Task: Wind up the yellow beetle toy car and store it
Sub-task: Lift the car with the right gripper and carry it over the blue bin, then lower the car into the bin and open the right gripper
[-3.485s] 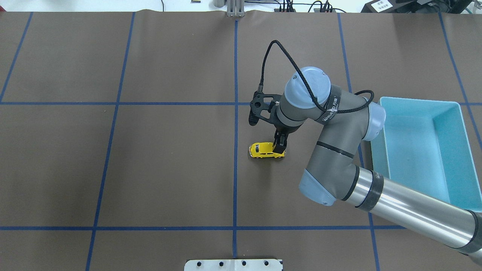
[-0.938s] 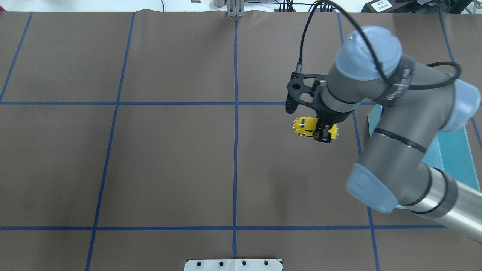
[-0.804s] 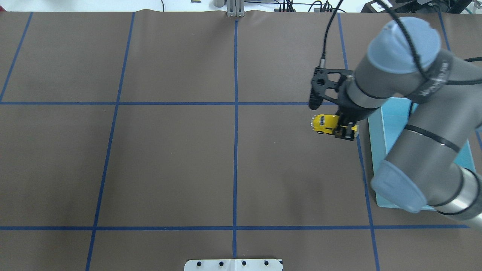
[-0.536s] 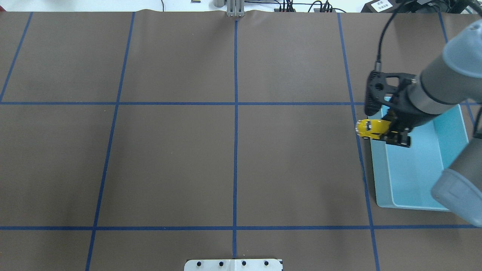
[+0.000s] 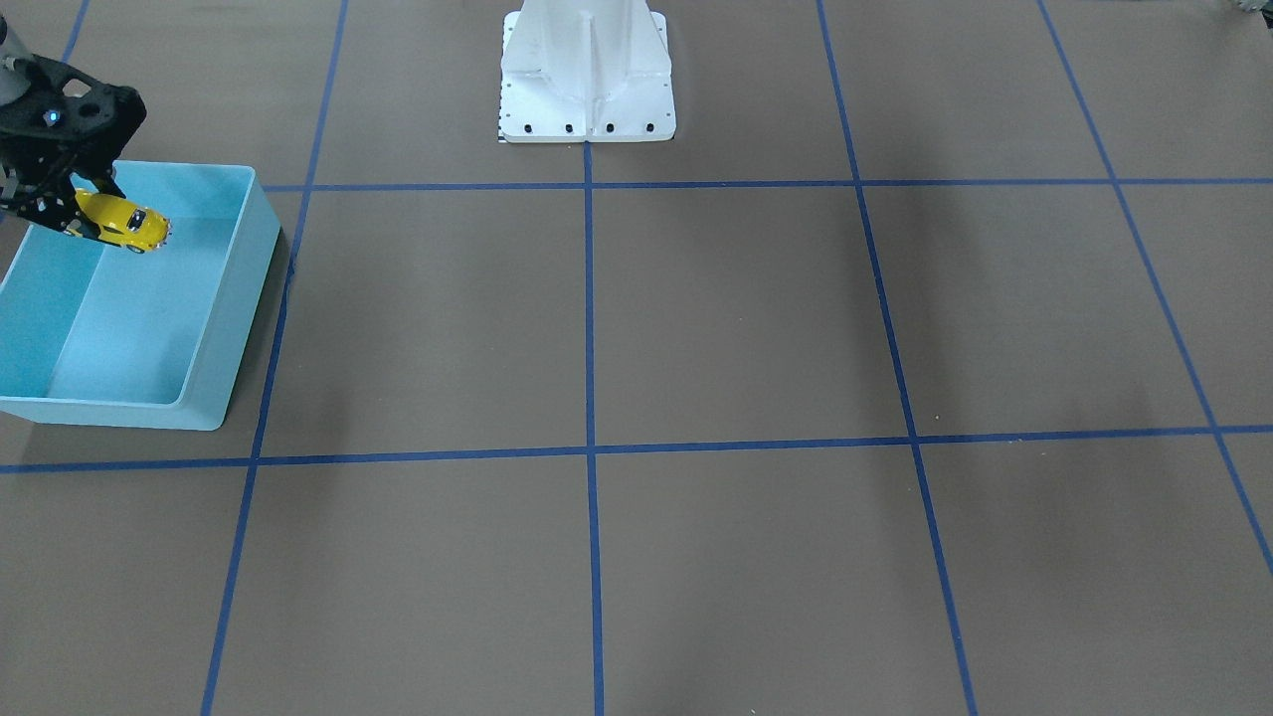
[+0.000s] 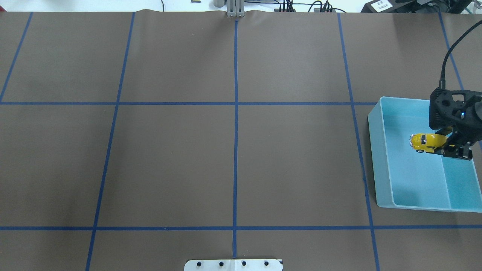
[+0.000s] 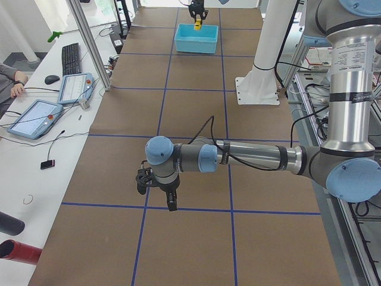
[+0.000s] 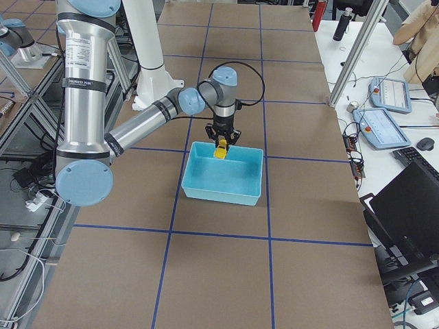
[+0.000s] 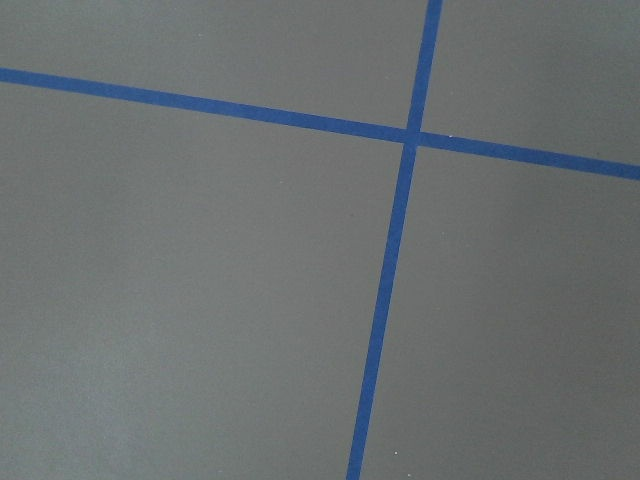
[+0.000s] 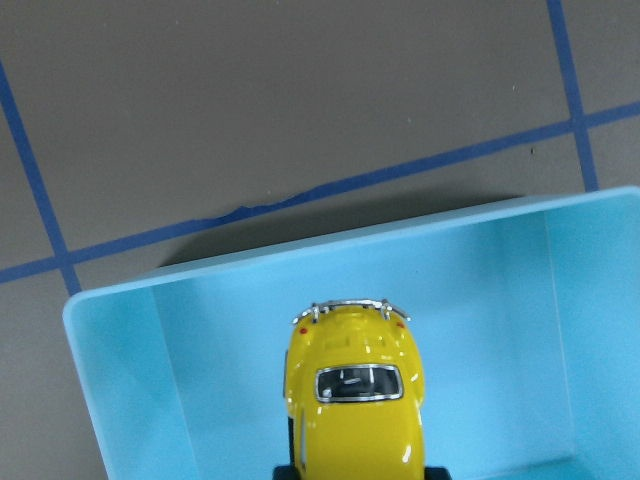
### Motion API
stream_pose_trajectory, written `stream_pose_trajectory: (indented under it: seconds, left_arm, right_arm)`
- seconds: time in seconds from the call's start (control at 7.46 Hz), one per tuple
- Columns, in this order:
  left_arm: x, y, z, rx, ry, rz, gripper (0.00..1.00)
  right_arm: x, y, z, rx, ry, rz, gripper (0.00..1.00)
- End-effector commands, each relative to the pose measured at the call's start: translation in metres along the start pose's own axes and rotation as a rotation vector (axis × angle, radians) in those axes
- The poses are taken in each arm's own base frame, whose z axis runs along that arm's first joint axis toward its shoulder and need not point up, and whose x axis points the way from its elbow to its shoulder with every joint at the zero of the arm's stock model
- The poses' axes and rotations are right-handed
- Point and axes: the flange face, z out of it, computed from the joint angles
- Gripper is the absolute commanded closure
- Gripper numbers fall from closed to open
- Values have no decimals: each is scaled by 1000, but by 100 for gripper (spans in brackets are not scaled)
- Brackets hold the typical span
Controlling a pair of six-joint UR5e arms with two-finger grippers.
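Note:
The yellow beetle toy car [image 6: 425, 142] is held in the air over the blue bin [image 6: 376, 150] by my right gripper [image 6: 450, 143], which is shut on its rear half. The front-facing view shows the car [image 5: 119, 221] above the bin's back part [image 5: 239, 288]. In the right wrist view the car [image 10: 352, 400] hangs over the bin's floor [image 10: 200, 380]. My left gripper [image 7: 171, 202] shows only in the exterior left view, low over the table far from the bin; I cannot tell if it is open or shut.
The brown mat carries a blue tape grid. The white robot base plate [image 5: 587, 80] stands at the mat's robot-side edge. Tablets and a keyboard lie on the side table [image 7: 41, 113] in the exterior left view.
My right gripper lifted the car off the table's middle and carried it right, from beside the bin's left wall to over the bin's inside.

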Motion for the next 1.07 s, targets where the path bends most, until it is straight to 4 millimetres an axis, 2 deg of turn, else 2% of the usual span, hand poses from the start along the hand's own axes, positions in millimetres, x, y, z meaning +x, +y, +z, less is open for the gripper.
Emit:
stream_pose_trajectory:
  seconds: [0.0, 0.13, 0.27, 0.94]
  left_arm:
    - [-1, 1, 1, -2, 0, -2, 0]
    - [-1, 1, 0, -1, -1, -1, 0]
    - [-1, 2, 1, -2, -2, -2, 0]
    - [-1, 2, 0, -1, -1, -1, 0]
  right_arm:
    - [24, 20, 51, 22, -6, 16, 100]
    - [33, 31, 76, 13, -17, 21, 100]
    - [41, 33, 91, 32, -7, 30, 100]
    - [31, 19, 106, 40, -27, -5, 100]
